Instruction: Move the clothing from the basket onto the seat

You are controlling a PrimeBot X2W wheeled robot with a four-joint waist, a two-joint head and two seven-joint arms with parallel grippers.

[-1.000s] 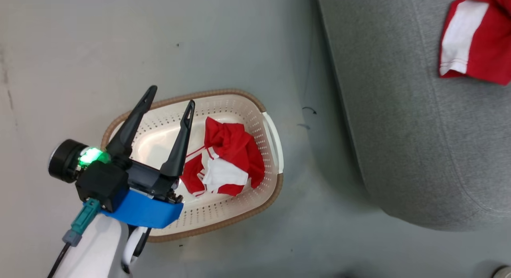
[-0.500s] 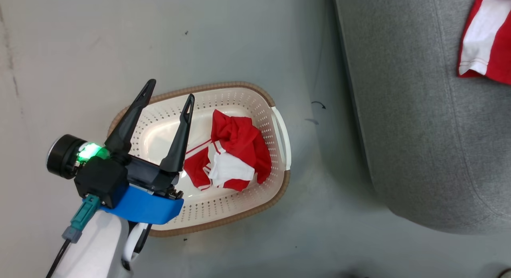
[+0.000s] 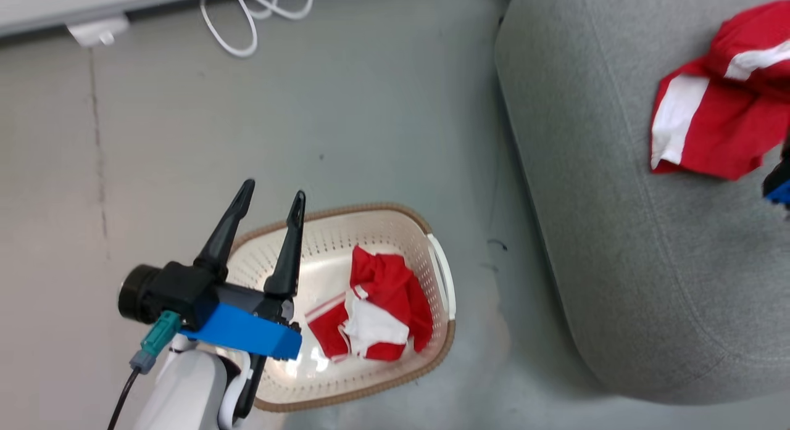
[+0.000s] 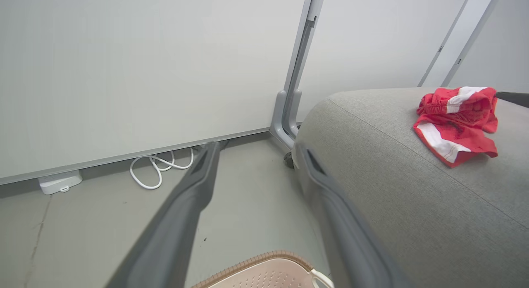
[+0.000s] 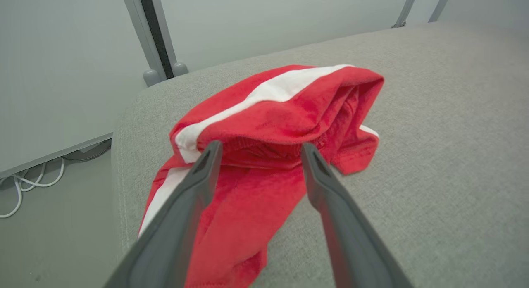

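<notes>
Red-and-white garment [image 5: 268, 114] lies crumpled on the seat [image 5: 434, 135], in from the seat edge that faces the basket [image 3: 382, 232]. Right gripper [image 5: 260, 146]: fingers apart, one on either side of the garment's folded hem, clamped on nothing. Second red-and-white bundle [image 3: 379, 310] sits in the basket, at the end nearest the seat, beside the white handle [image 3: 447, 279]. Left gripper [image 3: 273, 189]: fingers apart, empty, over the basket's end away from the seat.

Judgement: drop-off of one garment looks complete. Next move calls for lifting the right fingers clear without snagging cloth, then reaching down into the basket for the bundle.

Unclear: whether the right fingertips touch the fabric; whether the bundle is one piece or several. The head view cuts off the seat garment at its right edge. The left gripper covers part of the basket's floor.
</notes>
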